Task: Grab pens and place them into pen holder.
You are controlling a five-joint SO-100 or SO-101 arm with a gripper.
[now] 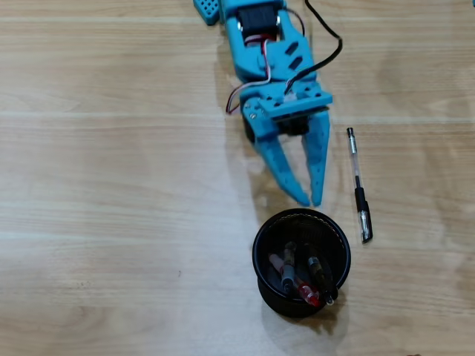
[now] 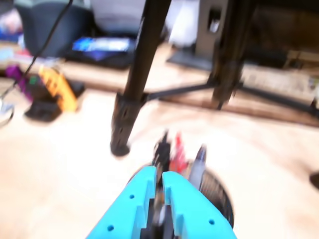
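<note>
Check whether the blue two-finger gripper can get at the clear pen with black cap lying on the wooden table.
Probably yes: the pen lies alone beside the gripper, clear of the black mesh holder.

From where I sit this reads as a hobby workshop or maker's room. The counter [image 1: 96, 185] is pale wood-grain laminate. In the wrist view, black tripod legs [image 2: 132, 94] stand at centre frame. At the left edge lies an orange tool [image 2: 57, 87]; blurred clutter, including something blue [image 2: 99, 45], fills the upper left. The background is too blurred to say more.
</note>
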